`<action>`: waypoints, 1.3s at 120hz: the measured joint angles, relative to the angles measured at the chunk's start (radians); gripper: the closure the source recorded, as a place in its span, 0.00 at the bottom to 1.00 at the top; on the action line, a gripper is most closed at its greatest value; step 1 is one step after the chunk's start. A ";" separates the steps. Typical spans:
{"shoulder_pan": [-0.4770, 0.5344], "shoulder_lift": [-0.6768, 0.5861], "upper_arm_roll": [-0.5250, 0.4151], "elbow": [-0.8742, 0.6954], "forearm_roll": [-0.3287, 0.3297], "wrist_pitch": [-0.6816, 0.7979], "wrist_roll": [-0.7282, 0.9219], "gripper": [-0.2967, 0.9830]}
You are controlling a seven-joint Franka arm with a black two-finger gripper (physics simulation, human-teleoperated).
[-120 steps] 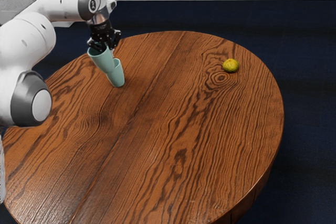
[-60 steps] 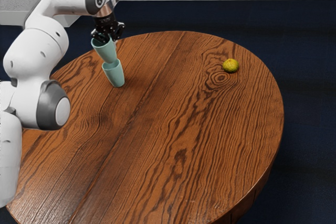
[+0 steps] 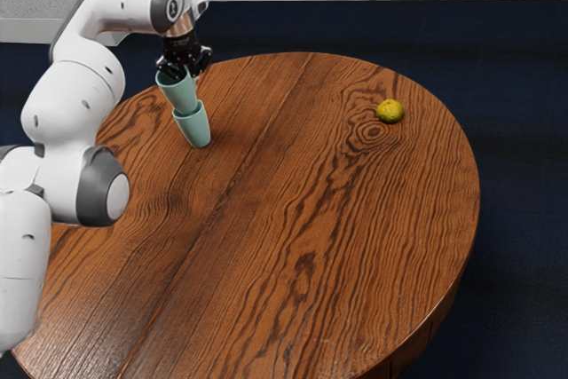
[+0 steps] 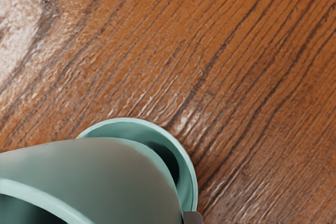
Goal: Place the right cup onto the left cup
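Observation:
My gripper (image 3: 185,70) is shut on the rim of the upper teal cup (image 3: 180,95), one wall of it between the fingers. That cup is slightly tilted, its bottom at the mouth of the lower teal cup (image 3: 194,129), which stands upright on the table. In the wrist view the held cup (image 4: 100,174) covers much of the lower cup's mouth, and the lower cup (image 4: 187,182) shows as a rim and inner wall around its end. How deep the held cup reaches inside is hidden.
The round wooden table (image 3: 311,219) spreads out from the cups toward the exterior view's right. A yellow-green fruit (image 3: 390,111) lies near its far edge, well apart from both cups. The table's far rim runs just behind the gripper.
The held cup has moved toward the exterior view's right, over the standing cup, then down a little toward its mouth. My arm moved with it; the lower cup and fruit stayed still.

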 joint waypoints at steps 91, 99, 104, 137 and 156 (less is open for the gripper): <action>0.005 0.021 0.000 0.018 -0.014 -0.003 0.010 0.33; 0.005 0.020 0.000 0.018 -0.014 -0.004 0.010 0.31; 0.006 0.020 0.000 0.018 -0.014 -0.004 0.010 0.30; 0.004 -0.307 -0.072 -0.213 -0.010 -0.030 0.059 0.26; -0.007 -0.649 -0.137 -0.571 0.000 -0.036 0.221 0.25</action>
